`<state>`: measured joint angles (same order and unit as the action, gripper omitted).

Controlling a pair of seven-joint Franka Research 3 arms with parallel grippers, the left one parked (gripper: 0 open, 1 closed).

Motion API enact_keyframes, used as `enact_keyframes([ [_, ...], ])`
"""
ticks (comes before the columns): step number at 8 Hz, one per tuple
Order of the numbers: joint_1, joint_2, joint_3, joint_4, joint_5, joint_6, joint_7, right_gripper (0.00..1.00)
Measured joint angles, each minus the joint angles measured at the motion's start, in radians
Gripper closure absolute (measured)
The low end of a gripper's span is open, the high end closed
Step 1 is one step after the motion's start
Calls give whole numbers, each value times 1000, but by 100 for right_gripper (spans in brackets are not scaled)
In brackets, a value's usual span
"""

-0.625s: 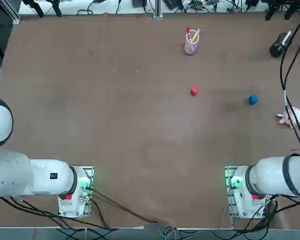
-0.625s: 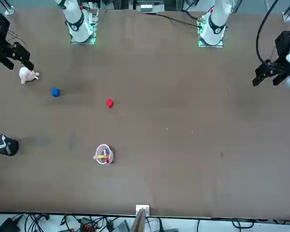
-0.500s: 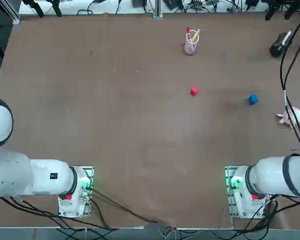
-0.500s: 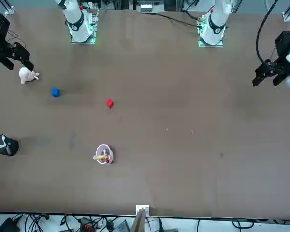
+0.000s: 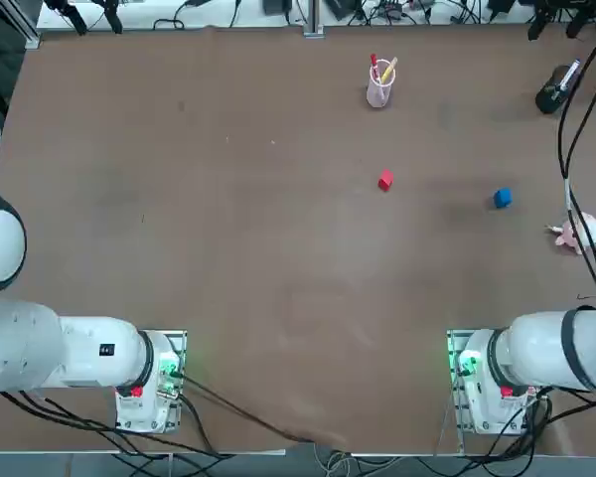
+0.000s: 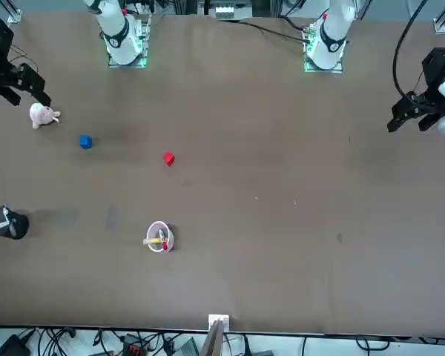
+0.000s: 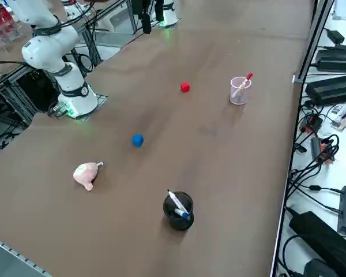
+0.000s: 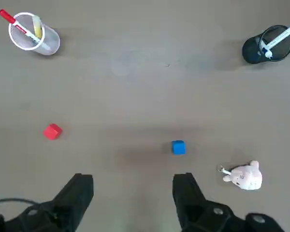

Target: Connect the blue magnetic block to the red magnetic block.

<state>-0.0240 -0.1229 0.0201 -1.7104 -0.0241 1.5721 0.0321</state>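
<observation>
The right claw [image 8: 134, 191] hangs high over the brown tabletop [image 5: 228, 248] with its two fingers [image 8: 186, 191] spread wide — nothing is between them. The blue block [image 5: 503, 198] sits alone on the tabletop, near a little pink toy [image 5: 577, 235]. The red block [image 5: 385, 181] lies well apart from the blue one, closer to the pink cup [image 5: 379, 89] — a red pen stands in that cup.

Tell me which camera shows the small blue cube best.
The right wrist view: the small bright-blue cube lies large and unobstructed just beyond the open right gripper. The top, front and right side views show it only as a tiny blue speck on the table.
</observation>
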Motion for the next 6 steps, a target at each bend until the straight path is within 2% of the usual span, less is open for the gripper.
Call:
enact_keyframes([
  [2,-9,33,-5,-46,-2,36,12,0],
  [6,-35,69,-9,-348,-9,347,14,0],
])
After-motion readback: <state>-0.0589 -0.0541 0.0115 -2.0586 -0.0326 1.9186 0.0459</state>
